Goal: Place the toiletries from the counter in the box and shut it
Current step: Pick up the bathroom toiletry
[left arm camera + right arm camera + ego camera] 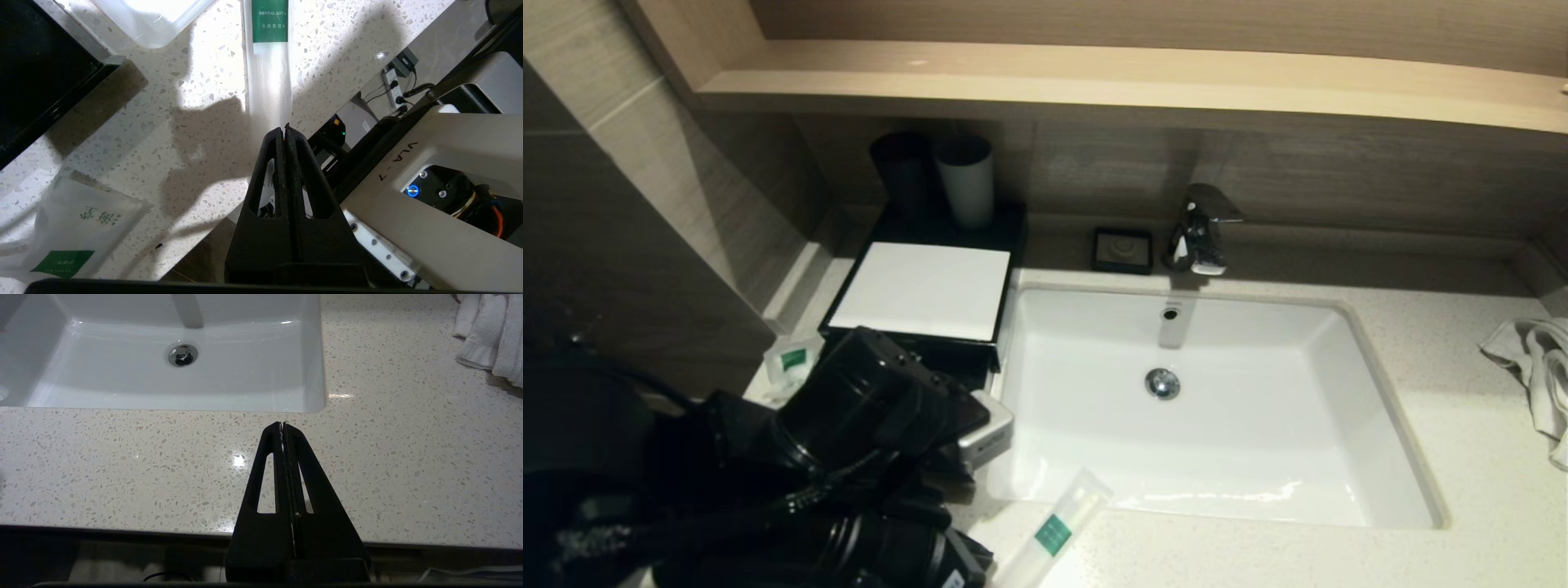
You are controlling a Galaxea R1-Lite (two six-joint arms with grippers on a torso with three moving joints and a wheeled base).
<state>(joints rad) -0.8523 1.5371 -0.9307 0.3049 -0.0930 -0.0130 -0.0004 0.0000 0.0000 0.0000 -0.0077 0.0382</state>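
A black box point(915, 343) with a flat white top point(923, 290) stands on the counter left of the sink; its dark corner shows in the left wrist view point(41, 73). A long clear dental kit packet with a green label point(1054, 531) lies near the counter's front edge. My left gripper point(284, 127) is shut and empty, its tips just above the near end of that packet point(269, 61). A small white sachet with a green label point(792, 359) lies left of the box and also shows in the left wrist view point(77, 232). My right gripper point(282, 424) is shut and empty.
A white sink point(1380, 425) with a chrome faucet point(1199, 229) fills the middle. A dark cup point(900, 173) and a white cup point(965, 180) stand on the back part of the box. A black square dish point(1122, 250) sits by the faucet. A white towel point(1535, 367) lies at the right.
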